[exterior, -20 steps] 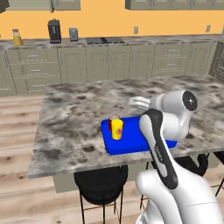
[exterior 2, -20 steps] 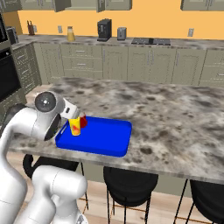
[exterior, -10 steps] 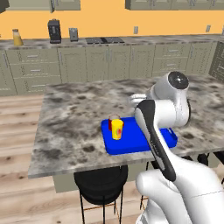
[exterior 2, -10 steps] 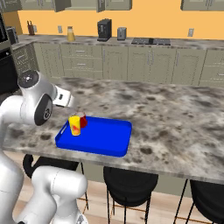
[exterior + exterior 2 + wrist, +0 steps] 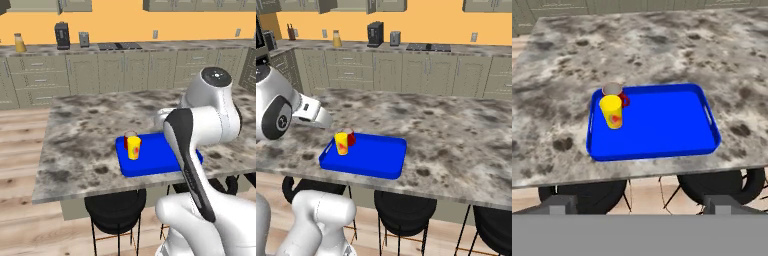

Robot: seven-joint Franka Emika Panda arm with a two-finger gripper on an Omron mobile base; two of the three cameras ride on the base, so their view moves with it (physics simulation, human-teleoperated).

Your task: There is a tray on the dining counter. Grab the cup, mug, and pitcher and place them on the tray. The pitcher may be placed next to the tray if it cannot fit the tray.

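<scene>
Now hand (image 5: 640, 202) farther from tray (image 5: 662, 125)

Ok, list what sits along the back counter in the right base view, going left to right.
Knife block → yellow bottle → coffee machine → toaster → stovetop.

Arm's pulled up and back off the tray (image 5: 657, 127) over the last second (cup (image 5: 612, 112) and mug (image 5: 615, 92) didn't budge), so its wrist now sits higher.
</scene>
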